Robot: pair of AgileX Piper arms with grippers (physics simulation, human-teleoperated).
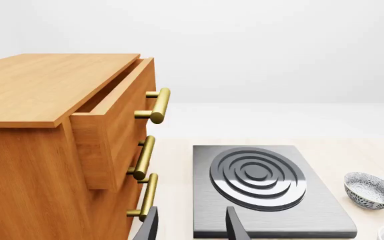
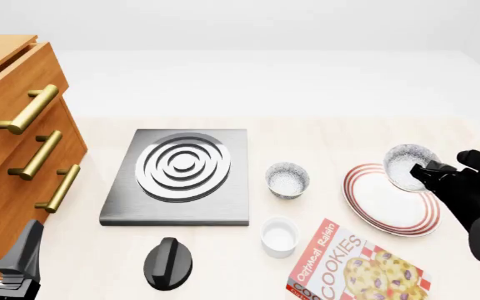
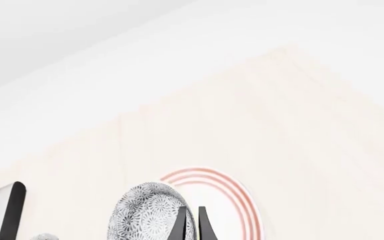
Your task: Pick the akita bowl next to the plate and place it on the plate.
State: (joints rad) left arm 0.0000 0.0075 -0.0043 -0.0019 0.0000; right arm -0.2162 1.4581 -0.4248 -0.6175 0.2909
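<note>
A speckled akita bowl (image 2: pixel 405 164) hangs tilted over the far edge of the red-ringed plate (image 2: pixel 386 206). My right gripper (image 2: pixel 421 170) is shut on its rim. In the right wrist view the two fingertips (image 3: pixel 180 226) pinch the wall of this bowl (image 3: pixel 146 212), with the plate (image 3: pixel 229 197) behind it. A second identical bowl (image 2: pixel 287 180) sits on the table between the stove and the plate, also seen in the left wrist view (image 1: pixel 370 190). My left gripper (image 1: pixel 192 227) stands open and empty near the table's front left corner (image 2: pixel 7 259).
A grey stove plate (image 2: pixel 182 175) with concentric rings lies left of centre. A wooden drawer cabinet (image 2: pixel 15 150) with brass handles fills the left, its top drawer slightly open. Near the front lie a black knob (image 2: pixel 167 262), a small white cup (image 2: pixel 279 236) and a cookie box (image 2: pixel 352 269).
</note>
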